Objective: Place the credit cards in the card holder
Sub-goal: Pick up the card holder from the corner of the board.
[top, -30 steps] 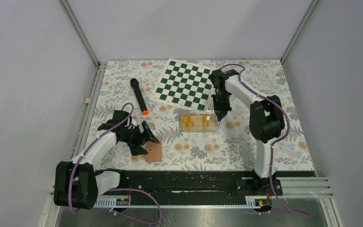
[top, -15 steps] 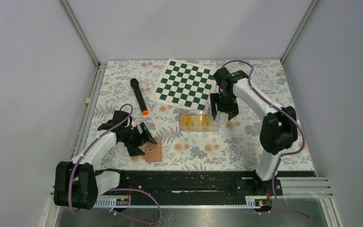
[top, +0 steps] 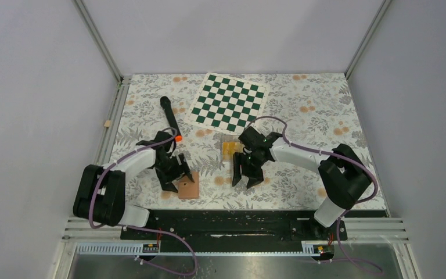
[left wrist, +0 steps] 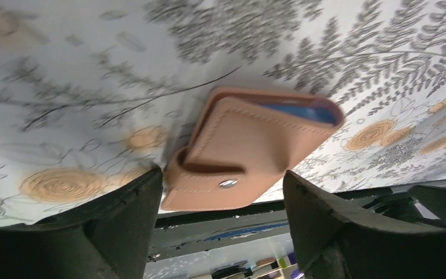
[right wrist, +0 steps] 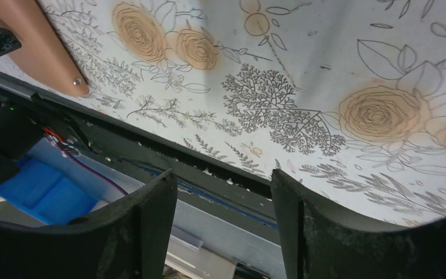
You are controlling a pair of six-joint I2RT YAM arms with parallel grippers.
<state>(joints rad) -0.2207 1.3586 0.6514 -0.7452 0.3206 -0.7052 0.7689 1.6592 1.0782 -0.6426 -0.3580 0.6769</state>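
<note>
The right arm (top: 302,156) swings from the clear box (top: 230,144) to lower centre, jaws apart, carrying no card; left jaws, apart, bracket the card holder (top: 189,187).

Matt tan leather-like card holder (left wrist: 250,148) (stitched edges, shiny metal snap (left wrist: 227,183))

The left arm (top: 122,165) folds in from its base and reaches rightward, with the left gripper (top: 178,180) pointed downward and spread wide (the wrist view shows its two dark fingers (left wrist: 110,226) well apart). The right arm (top: 302,157) stretches leftward toward the middle. The right gripper (top: 245,179) tilts down and toward the near edge, likewise parted.
</note>
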